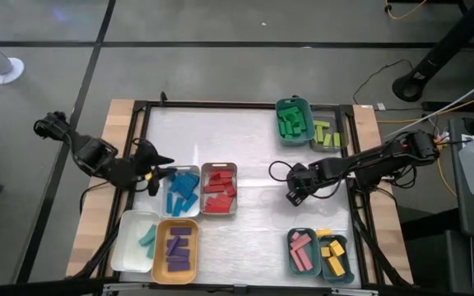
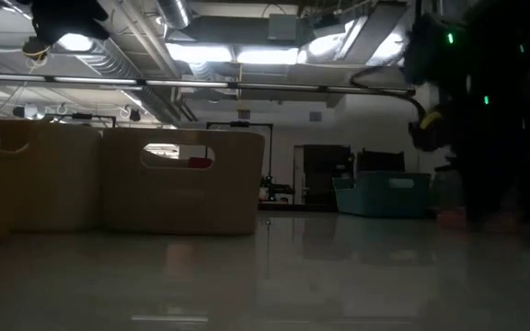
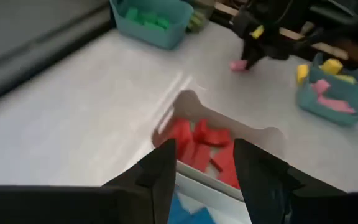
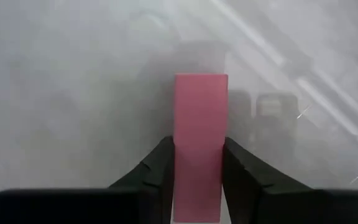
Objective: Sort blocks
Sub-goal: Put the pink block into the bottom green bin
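Observation:
My right gripper is at the table's middle right, shut on a pink block. The left wrist view shows that same block under the dark gripper. My left gripper hovers open over the tray of blue blocks, and its fingers frame the red blocks in the grey tray. Other blocks lie sorted in trays: green, lime, purple, teal, pink and yellow. My right gripper pinches the pink block by its long side faces between the two fingers. The block lies along the fingers and sticks out past their tips. The fingers point down at the table from above. Whether the block's free end touches the table cannot be told.
The trays stand in groups: teal and grey at the far right, teal ones at the near right, white and orange at the near left. Bare tabletop lies in the far middle. Black frame rails edge the table.

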`<state>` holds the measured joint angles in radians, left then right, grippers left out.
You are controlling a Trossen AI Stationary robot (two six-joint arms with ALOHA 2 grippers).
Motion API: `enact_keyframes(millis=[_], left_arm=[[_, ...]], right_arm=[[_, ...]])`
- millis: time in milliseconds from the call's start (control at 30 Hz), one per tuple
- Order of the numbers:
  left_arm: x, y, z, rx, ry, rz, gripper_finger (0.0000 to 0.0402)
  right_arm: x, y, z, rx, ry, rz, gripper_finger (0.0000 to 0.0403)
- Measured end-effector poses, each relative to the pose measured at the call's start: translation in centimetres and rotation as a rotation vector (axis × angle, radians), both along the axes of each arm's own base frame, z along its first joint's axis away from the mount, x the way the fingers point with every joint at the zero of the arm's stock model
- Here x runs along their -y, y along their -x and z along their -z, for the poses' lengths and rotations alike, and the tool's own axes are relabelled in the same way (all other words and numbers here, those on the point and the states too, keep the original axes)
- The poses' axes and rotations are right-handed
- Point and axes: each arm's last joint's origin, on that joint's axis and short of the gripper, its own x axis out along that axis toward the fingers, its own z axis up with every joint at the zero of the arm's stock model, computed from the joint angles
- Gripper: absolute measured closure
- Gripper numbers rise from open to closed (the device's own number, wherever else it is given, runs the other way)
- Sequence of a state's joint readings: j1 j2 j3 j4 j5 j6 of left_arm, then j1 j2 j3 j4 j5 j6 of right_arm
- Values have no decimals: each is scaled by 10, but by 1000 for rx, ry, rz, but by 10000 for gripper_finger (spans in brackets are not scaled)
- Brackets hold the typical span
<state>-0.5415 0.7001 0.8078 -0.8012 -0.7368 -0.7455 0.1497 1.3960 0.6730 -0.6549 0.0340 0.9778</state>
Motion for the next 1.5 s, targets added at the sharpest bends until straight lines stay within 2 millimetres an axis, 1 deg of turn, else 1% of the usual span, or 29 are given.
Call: enact_keyframes(millis=[133, 200, 267, 400, 533, 667, 867, 1033, 1233, 1400, 1500], left_arm=[[6, 1, 7, -16, -126, 27, 254], [8, 3, 13, -8, -185, 23, 253], [8, 8, 20, 8, -236, 2, 253], [6, 18, 34, 40, -290, -14, 253], [1, 29, 44, 67, -268, -5, 253], [-7, 38, 54, 91, -259, -14, 254], [-18, 48, 57, 136, -307, -42, 253], [-27, 56, 56, 194, -307, -110, 253], [-29, 58, 56, 209, -291, -116, 253], [-29, 58, 56, 230, -243, -134, 254], [-29, 58, 56, 224, -257, -129, 254]], right_arm=[[-4, -14, -29, 76, -61, -54, 289], [-6, -19, -41, 93, -90, -71, 291], [-9, -28, -55, 153, -131, -98, 296], [-17, -38, -78, 227, -189, -146, 298], [-38, -42, -98, 283, -221, -217, 293], [-66, -38, -111, 319, -247, -270, 293], [-115, -15, -113, 312, -277, -336, 291], [-145, 7, -113, 329, -238, -357, 291], [-166, 22, -109, 359, -183, -348, 290], [-177, 26, -101, 337, -169, -364, 290], [-183, 26, -94, 320, -159, -379, 290]])
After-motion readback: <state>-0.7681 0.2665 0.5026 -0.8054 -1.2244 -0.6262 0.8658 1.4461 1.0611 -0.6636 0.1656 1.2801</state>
